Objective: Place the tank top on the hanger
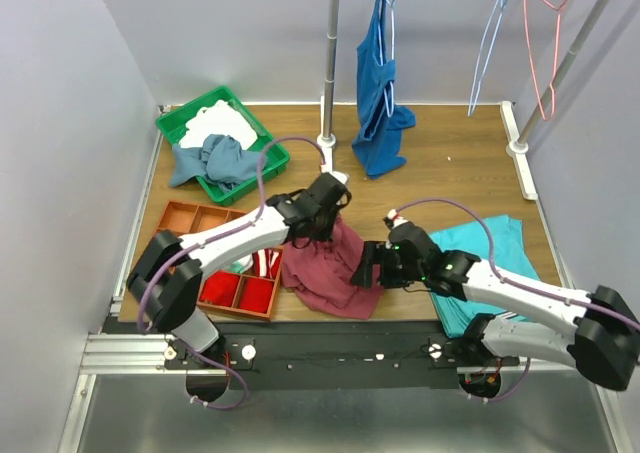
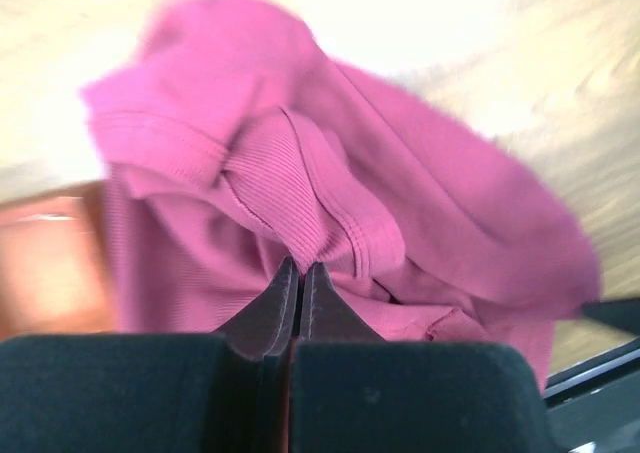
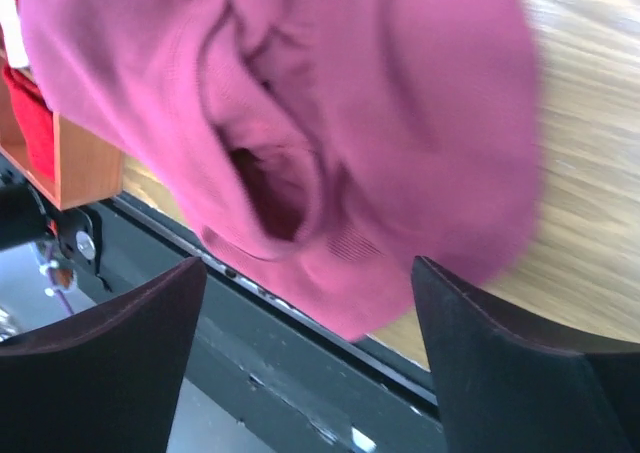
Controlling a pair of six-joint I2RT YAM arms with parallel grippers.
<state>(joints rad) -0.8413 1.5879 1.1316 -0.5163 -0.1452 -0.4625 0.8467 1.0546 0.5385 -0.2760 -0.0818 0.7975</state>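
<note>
Pinching a ribbed hem of the tank top, the left gripper has its fingers pressed together. The tank top lies heaped at the near edge of the table, its right side just ahead of the spread fingers of the right gripper.

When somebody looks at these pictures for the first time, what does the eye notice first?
The crumpled maroon tank top at the near edge of the table, with the left gripper pinching a fold of it and the right gripper open beside it. A royal-blue tank top hangs at the back.
</note>
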